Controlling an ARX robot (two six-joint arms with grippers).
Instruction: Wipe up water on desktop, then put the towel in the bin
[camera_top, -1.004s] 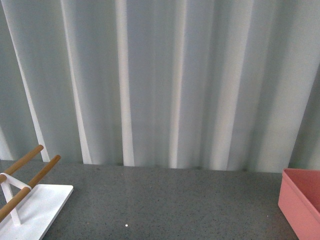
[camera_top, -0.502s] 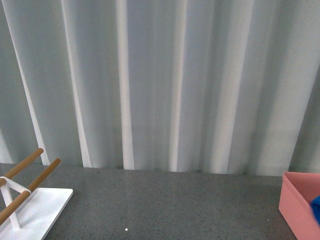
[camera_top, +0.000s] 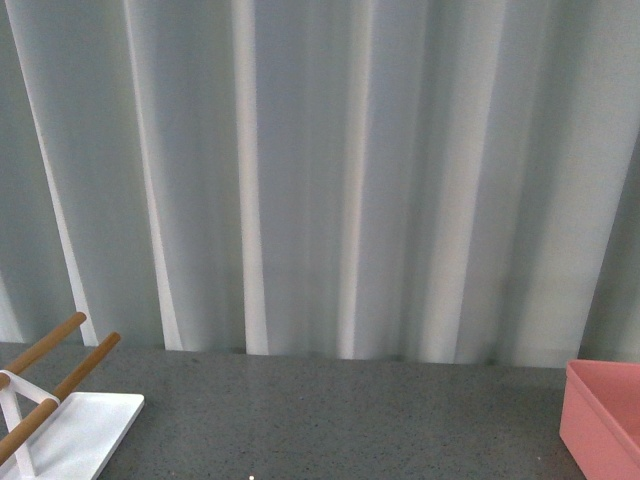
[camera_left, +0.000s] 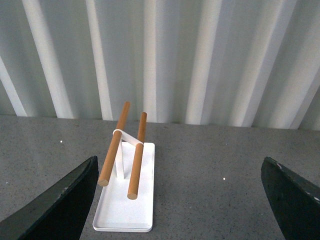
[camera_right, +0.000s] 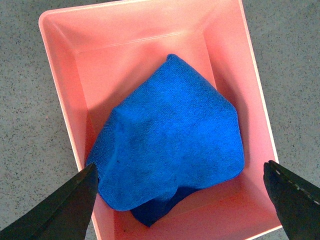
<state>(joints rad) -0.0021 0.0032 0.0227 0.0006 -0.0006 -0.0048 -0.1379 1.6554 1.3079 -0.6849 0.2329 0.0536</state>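
Observation:
In the right wrist view the blue towel (camera_right: 167, 150) lies crumpled inside the salmon-pink bin (camera_right: 65, 100), which stands on the dark grey speckled desktop (camera_right: 25, 150). My right gripper (camera_right: 180, 202) hangs open above the bin, its jaws wide apart and empty, clear of the towel. In the front view only a corner of the bin (camera_top: 605, 415) shows at the right edge on the desktop (camera_top: 340, 420); the towel is hidden there. My left gripper (camera_left: 185, 200) is open and empty above the desktop (camera_left: 210, 175).
A white rack base (camera_left: 125, 200) with two wooden rods (camera_left: 137, 155) stands on the desktop in front of the left gripper. It also shows at the front view's lower left (camera_top: 70, 425). A pale pleated curtain (camera_top: 320, 170) closes the back.
The front view has shifted slightly. A blue patch seen at the bin half a second ago is gone from the front view.

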